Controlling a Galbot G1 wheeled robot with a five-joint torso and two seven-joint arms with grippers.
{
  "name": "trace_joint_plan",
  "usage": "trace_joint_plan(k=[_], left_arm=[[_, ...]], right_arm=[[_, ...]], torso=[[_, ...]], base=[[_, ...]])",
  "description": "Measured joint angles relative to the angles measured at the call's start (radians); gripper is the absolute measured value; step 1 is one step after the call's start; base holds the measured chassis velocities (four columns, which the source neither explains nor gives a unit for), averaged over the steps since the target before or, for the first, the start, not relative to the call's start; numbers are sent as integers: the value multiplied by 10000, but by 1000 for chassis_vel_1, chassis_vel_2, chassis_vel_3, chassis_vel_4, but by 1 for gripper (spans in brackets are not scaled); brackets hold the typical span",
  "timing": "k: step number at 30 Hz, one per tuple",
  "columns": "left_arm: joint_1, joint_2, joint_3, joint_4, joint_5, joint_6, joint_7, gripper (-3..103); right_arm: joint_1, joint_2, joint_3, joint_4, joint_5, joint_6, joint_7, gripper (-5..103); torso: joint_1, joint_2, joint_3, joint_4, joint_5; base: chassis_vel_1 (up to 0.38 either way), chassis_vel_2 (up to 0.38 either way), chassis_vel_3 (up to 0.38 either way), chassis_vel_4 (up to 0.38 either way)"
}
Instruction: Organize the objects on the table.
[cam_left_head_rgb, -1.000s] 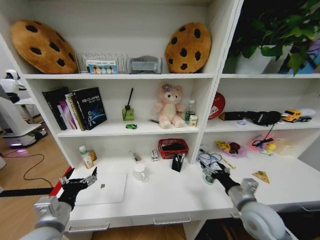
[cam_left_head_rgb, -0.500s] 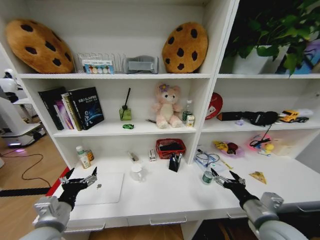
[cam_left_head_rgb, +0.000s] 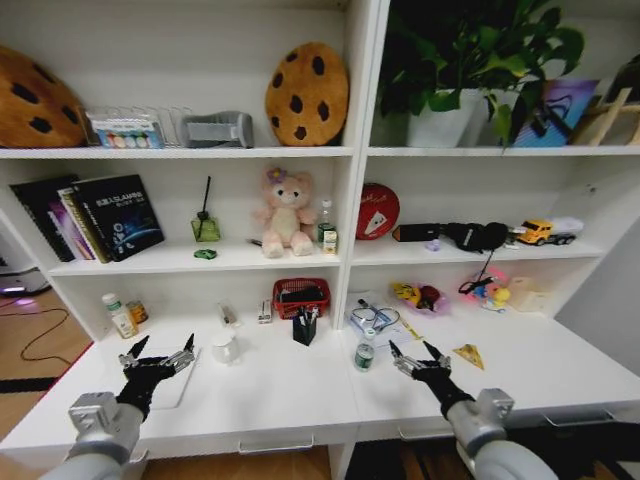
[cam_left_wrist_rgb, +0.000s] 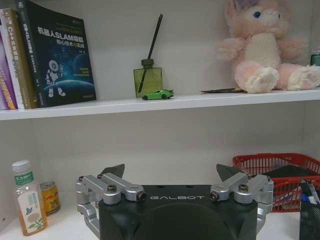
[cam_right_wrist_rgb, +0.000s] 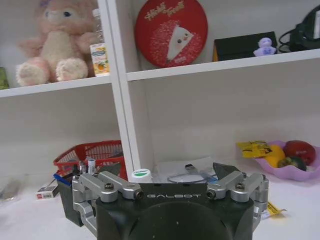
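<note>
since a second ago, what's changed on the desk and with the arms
The whole head view slid sideways, so the camera turned to the robot's right; shelf items did not move. The right gripper, open, was in front of the small green-capped bottle in the view and now sits apart from it, empty. The left gripper stays open over the laptop. Nothing was picked up; bottle, mug and pen holder keep their places on the table.

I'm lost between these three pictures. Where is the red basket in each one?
Head view: the red basket sits mid-picture on the table, against the back wall, below the bear.
Left wrist view: the basket is beyond the open left gripper, under the bear's shelf.
Right wrist view: the basket is beyond the open right gripper, beside the white shelf upright.
Shared landmark: the pink bear on the shelf above the basket.
</note>
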Motion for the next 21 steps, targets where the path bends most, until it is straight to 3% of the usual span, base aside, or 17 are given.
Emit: trace_joint_plan(k=[6, 21], left_arm=[[0, 0, -3, 2, 0, 0, -6, 100], [0, 0, -2, 4, 0, 0, -4, 100]], right_arm=[[953, -237, -1078, -955, -754, 470, -501, 100], [3374, -329, -2378, -3591, -476, 318, -953, 100]], torso=[[2, -1, 1, 14, -1], [1, -1, 1, 8, 4]], base=[[32, 52, -23, -42], [11, 10, -5, -7]])
